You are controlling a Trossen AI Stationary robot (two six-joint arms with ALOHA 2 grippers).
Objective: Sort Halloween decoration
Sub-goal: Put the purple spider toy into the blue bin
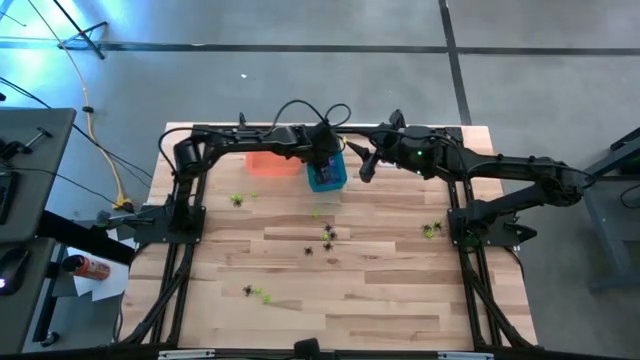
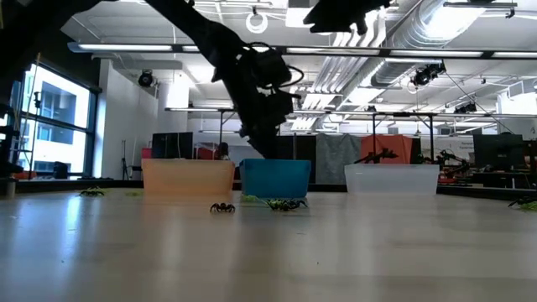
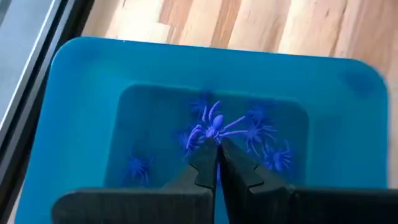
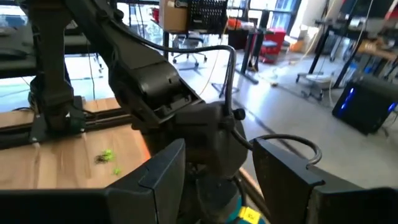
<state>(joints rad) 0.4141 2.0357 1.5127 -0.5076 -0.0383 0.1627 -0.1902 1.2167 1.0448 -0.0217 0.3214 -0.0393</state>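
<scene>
The table (image 1: 380, 290) is a light wood top with black rails along its left and right sides. Three bins stand in a row near the far edge: an orange bin (image 1: 272, 163), a teal bin (image 1: 327, 175) and a clear bin (image 2: 392, 178). The front half of the wood is mostly bare and gives the most open room.

The Halloween decoration (image 1: 327, 236) lies spread over the wood as small spiders. A few sit in a bunch near the middle, just in front of the teal bin. Some green ones (image 1: 239, 199) lie to the left, some (image 1: 432, 230) near the right arm's base, and two (image 1: 256, 293) lie closer to the front. More purple spiders (image 3: 267, 146) lie on the floor of the teal bin.

Around the table is a grey floor. Behind it is a big room with windows, ceiling pipes and desks.

The left gripper (image 3: 216, 163) hangs right over the teal bin. Its fingers are pressed together on a purple spider (image 3: 213, 126), which sticks out past the tips.

The right gripper (image 1: 365, 162) floats just beside the teal bin, near the left arm. Its fingers (image 4: 163, 171) stand apart and hold nothing.
</scene>
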